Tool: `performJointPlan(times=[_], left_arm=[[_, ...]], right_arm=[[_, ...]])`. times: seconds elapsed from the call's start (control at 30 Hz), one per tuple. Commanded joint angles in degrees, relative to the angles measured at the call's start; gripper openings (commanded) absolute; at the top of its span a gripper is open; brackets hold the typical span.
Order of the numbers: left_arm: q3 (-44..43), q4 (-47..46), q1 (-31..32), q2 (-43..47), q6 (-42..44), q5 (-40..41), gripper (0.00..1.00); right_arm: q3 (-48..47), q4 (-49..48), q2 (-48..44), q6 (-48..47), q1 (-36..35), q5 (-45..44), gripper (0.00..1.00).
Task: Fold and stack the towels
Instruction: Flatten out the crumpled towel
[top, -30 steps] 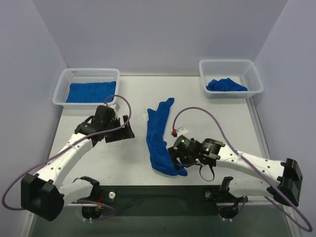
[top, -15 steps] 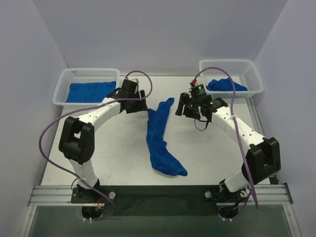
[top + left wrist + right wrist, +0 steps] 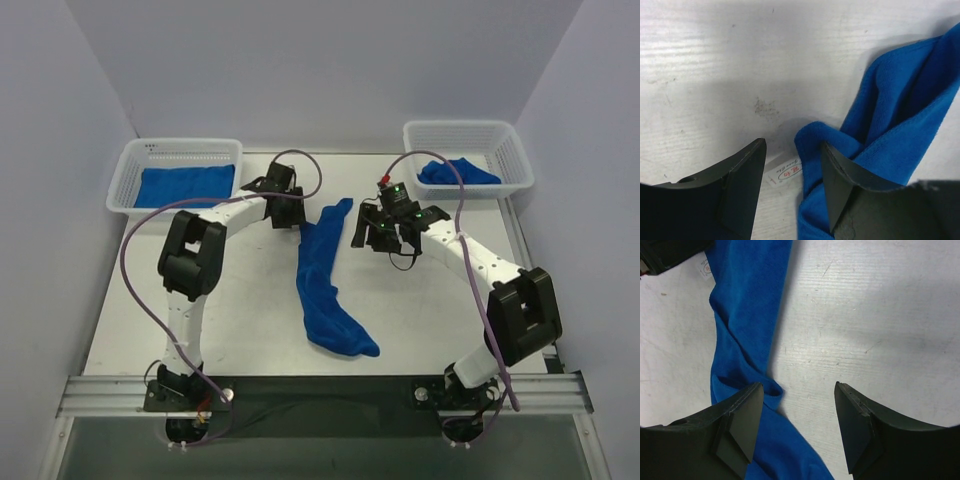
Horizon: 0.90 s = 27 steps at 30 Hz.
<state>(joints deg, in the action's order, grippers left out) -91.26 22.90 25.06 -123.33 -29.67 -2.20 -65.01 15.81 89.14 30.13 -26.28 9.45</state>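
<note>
Top external view: a royal-blue towel (image 3: 322, 280) lies bunched into a long narrow strip down the middle of the table (image 3: 440, 310). Its thin end points toward the upper right and its wider end spreads toward the bottom centre. At the thin upper end, the left gripper (image 3: 287, 215) sits just left of the strip and the right gripper (image 3: 366, 232) just right of it.

Left wrist view: the left claw stands partly apart and grips nothing. A rolled corner of the towel lies in the gap, against the right-hand finger (image 3: 840, 185), and a small white label (image 3: 785, 172) rests on the table between the jaws.

Right wrist view: the right claw stands fairly wide and empty. Its left-hand finger (image 3: 740, 425) overlaps the towel's edge, though contact cannot be told, and mostly bare table shows in the gap.

In the upper left of the top view, a white mesh basket (image 3: 130, 165) holds a flat folded towel (image 3: 185, 185). In the upper right, a second basket (image 3: 512, 150) holds a crumpled towel (image 3: 455, 172).
</note>
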Motion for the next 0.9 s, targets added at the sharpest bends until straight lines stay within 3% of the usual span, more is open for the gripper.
performJointPlan(times=[0.0, 0.23, 0.87], left_arm=[[-3.9, -2.1, -0.1, -0.8, 1.2, -1.9, 0.58], [-3.7, -2.9, -0.7, -2.4, 0.2, -5.6, 0.48], [1.9, -5.9, -3.5, -1.3, -6.1, -12.4, 0.53]], right_arm=[[1.1, -0.7, -2.0, -0.5, -0.2, 0.3, 0.59], [1.6, -0.8, -1.5, -0.9, -0.2, -0.6, 0.59], [2.3, -1.0, -1.3, -0.8, -0.2, -1.2, 0.59]])
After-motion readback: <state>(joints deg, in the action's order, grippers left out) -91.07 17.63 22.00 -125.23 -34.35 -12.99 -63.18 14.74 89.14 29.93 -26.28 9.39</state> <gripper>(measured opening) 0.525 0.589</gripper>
